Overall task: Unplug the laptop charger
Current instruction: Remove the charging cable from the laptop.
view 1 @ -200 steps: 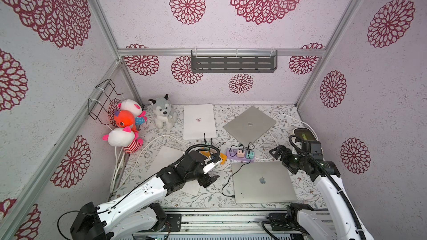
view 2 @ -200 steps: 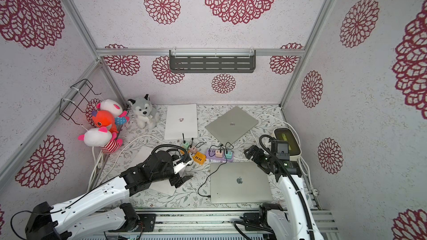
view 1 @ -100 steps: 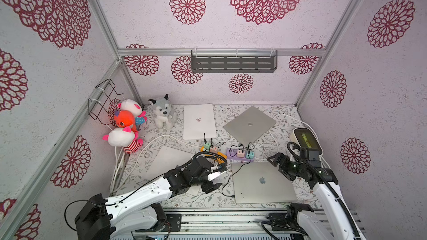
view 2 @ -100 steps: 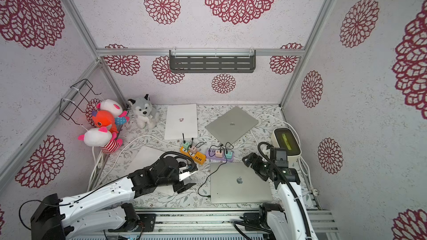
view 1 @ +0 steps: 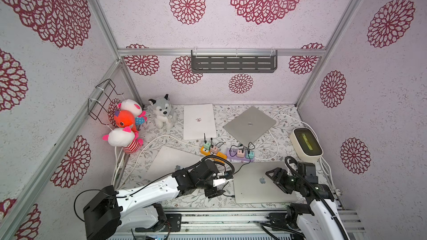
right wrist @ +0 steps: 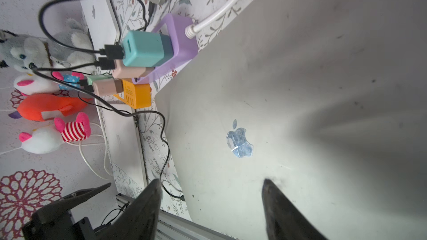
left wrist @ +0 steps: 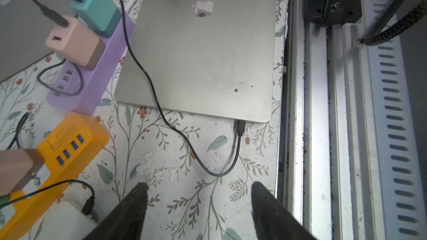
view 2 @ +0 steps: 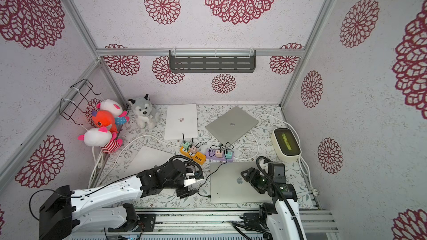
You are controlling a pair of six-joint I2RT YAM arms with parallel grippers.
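Floral tabletop point(view 1: 220, 111), patterned walls around. Closed laptop point(view 1: 254, 191) at front. Left gripper point(left wrist: 198, 184) spread wide, empty, low beside laptop. Right gripper point(right wrist: 211, 180) spread too, empty, over lid. Black cable point(left wrist: 147, 77) looping across lid corner. Plug point(left wrist: 240, 126) seated in laptop edge, just ahead of left fingertips.

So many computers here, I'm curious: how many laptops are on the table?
4: white laptop at the back; grey laptop askew beside it; silver laptop at the front; pale laptop partly under the left arm. No others visible.
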